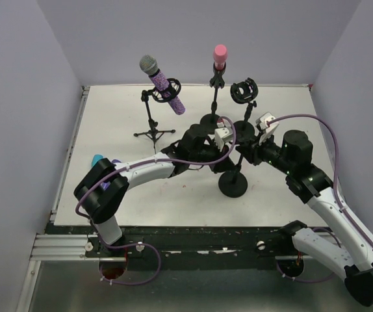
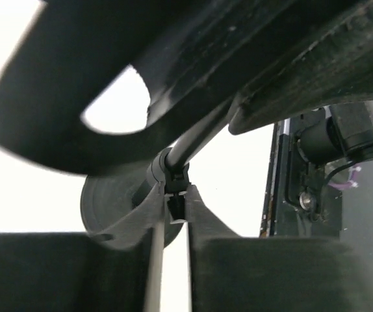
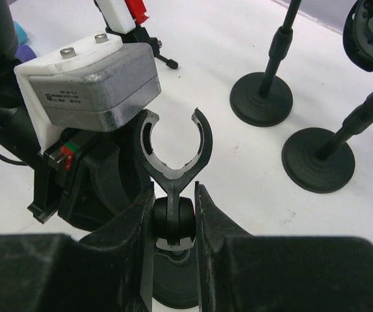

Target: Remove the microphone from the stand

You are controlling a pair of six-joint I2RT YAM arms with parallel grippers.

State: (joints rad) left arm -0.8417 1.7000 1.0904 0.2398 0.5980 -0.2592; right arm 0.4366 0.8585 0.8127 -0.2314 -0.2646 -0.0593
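4 stands on the worktop [image 1: 108, 136]: 3 in a back row, 1 nearer the arms

At back left a tripod stand [image 1: 153, 127] carries a tilted microphone [image 1: 164, 84] in its holder; to its right a round-based stand [image 1: 214, 97] holds an upright microphone [image 1: 220, 57], and just right of that a third stand [image 1: 245, 114] bears a ring mount [image 1: 244, 90]. In front of these 2 the front stand [image 1: 232, 184] sits between the arms, the left gripper [image 1: 224, 155] meeting its pole from the left, the right gripper [image 1: 246, 153] from the right, right fingers [image 3: 128, 221] on either side of the stem just under its clip [image 3: 173, 146]
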